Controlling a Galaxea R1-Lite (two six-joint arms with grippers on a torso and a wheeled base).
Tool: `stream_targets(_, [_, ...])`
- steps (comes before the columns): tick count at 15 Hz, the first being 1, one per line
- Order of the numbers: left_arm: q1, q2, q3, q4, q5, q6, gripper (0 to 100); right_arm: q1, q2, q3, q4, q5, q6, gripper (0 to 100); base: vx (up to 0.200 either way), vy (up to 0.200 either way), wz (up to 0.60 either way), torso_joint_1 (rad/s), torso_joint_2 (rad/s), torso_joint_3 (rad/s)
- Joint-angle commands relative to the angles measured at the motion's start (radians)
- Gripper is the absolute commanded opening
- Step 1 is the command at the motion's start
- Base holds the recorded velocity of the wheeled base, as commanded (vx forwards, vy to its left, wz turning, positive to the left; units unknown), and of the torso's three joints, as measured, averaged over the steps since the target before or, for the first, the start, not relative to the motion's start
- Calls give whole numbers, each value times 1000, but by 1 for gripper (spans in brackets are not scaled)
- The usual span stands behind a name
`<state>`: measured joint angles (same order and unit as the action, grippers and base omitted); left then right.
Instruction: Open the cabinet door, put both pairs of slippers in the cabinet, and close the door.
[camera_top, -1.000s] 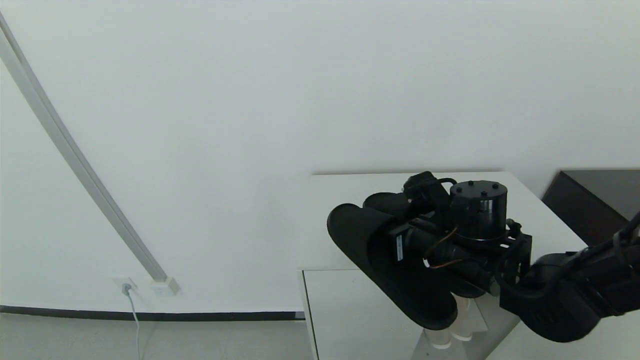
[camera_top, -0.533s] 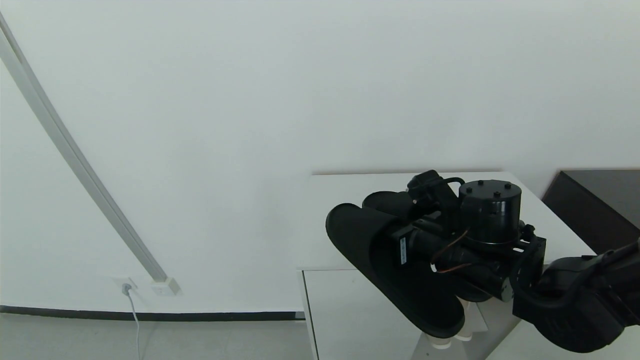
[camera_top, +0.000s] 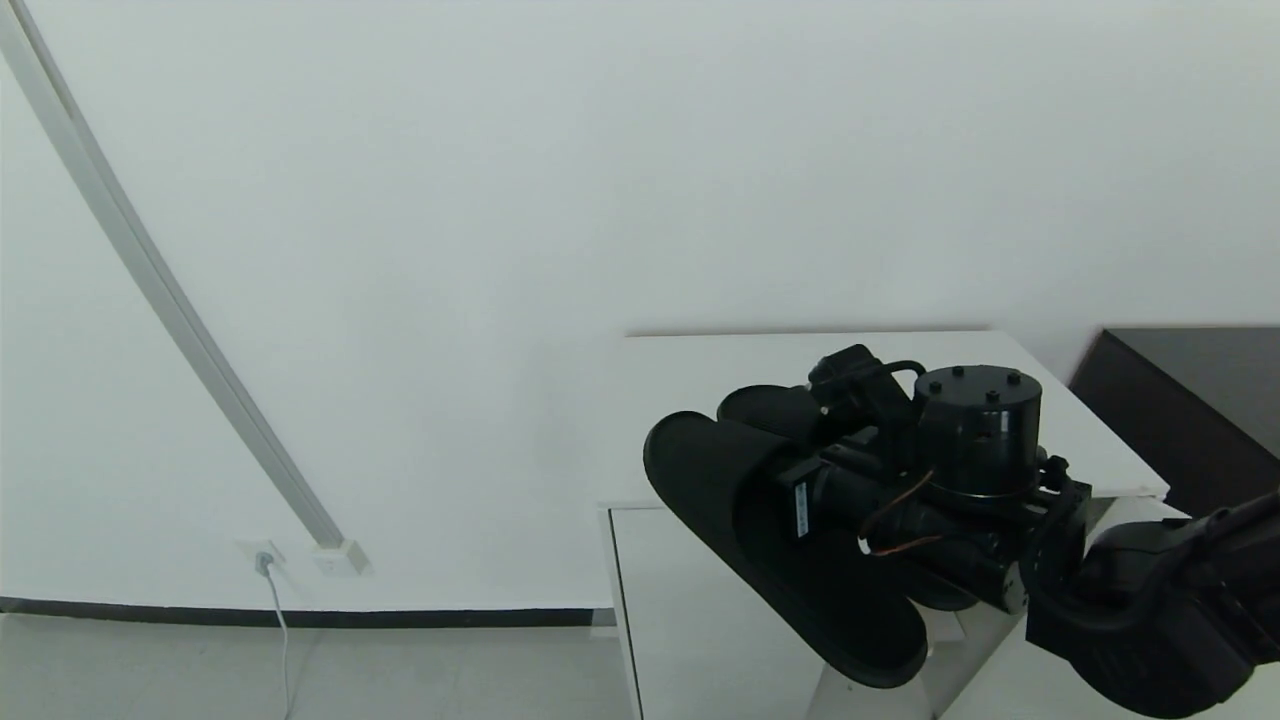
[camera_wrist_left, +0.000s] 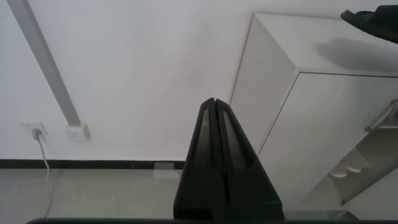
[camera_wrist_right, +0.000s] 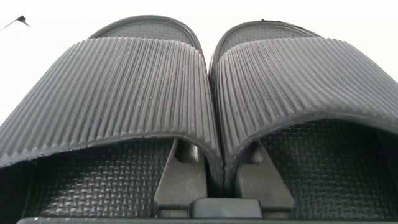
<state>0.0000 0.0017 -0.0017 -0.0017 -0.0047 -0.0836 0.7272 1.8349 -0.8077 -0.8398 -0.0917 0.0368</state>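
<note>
A pair of black slippers (camera_top: 780, 540) hangs tilted in front of the top of the white cabinet (camera_top: 700, 420), toes up and to the left. My right gripper (camera_top: 800, 490) is shut on them. In the right wrist view its fingers (camera_wrist_right: 180, 180) reach under the ribbed straps of the black slippers (camera_wrist_right: 143, 87) and pinch their inner sides. My left gripper (camera_wrist_left: 214, 106) is shut on nothing, low and left of the cabinet (camera_wrist_left: 280, 81). The cabinet's right half stands open, and pale slipper-like shapes (camera_wrist_left: 348, 169) lie on a shelf inside.
A dark piece of furniture (camera_top: 1180, 400) stands right of the cabinet. A grey conduit (camera_top: 160, 290) runs down the wall to a socket with a cable (camera_top: 265, 565). Bare floor lies left of the cabinet.
My right arm has drifted a little right and down with the black slippers. The head view has shifted, and the pale shapes low in the cabinet have left that view.
</note>
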Motion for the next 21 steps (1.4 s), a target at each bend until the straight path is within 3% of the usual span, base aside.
stream_targets(1, [0, 0, 0, 0, 0, -1, 0, 0, 1, 4, 1, 0, 0, 0, -200, 0, 0, -7, 2, 2])
stream_targets(4, [0, 0, 0, 0, 0, -1, 0, 0, 3, 7, -1, 0, 0, 0, -200, 0, 0, -1, 4, -1])
stream_targets(17, [0, 0, 0, 0, 0, 2, 0, 4, 10, 18, -19, 0, 0, 0, 0, 0, 0, 0, 0, 0])
stream_targets(21, [0, 0, 0, 0, 0, 4, 0, 4, 4, 21, -19, 0, -3, 0, 0, -200, 0, 2, 2, 2])
